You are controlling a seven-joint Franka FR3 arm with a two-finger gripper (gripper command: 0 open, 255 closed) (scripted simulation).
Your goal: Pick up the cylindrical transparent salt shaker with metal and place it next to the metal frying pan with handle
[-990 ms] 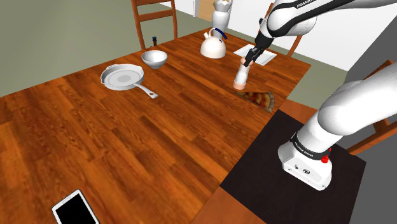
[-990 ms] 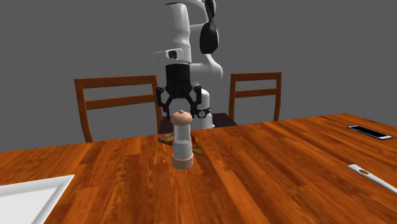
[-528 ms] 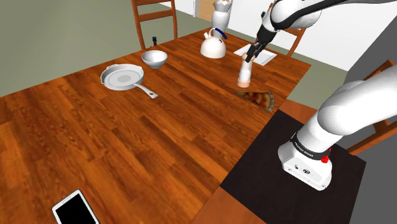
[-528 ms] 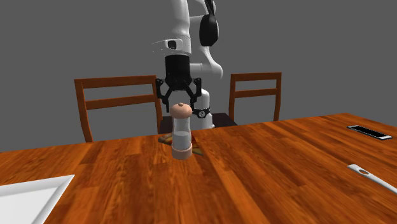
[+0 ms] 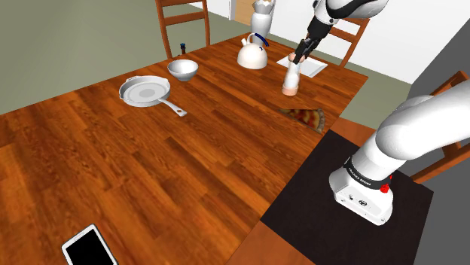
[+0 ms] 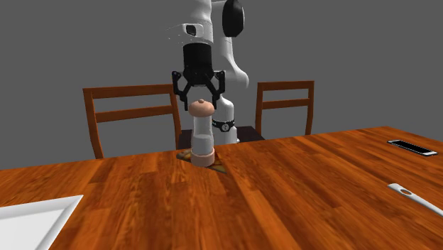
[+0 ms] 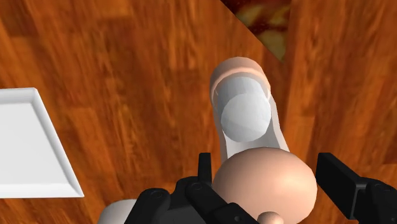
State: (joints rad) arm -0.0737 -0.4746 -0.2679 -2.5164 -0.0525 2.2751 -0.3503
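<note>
Two fingers point(image 7: 347, 191) clasp the single salt shaker point(image 6: 201, 138); one frying pan point(image 5: 144, 92), one bowl point(image 5: 183, 69) and one kettle point(image 5: 252, 54) stand apart.

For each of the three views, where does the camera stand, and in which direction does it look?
Shoulder view: beside and slightly behind the stand, looking down over the table; the white arm reaches toward the salt shaker.
Second exterior view: low, across the table, facing the arm; the gripper clasps the salt shaker's cap, chairs stand behind.
Wrist view: on the hand, looking down along the fingers at the salt shaker's cap.
Shared: all three show the salt shaker and the white tray.
</note>
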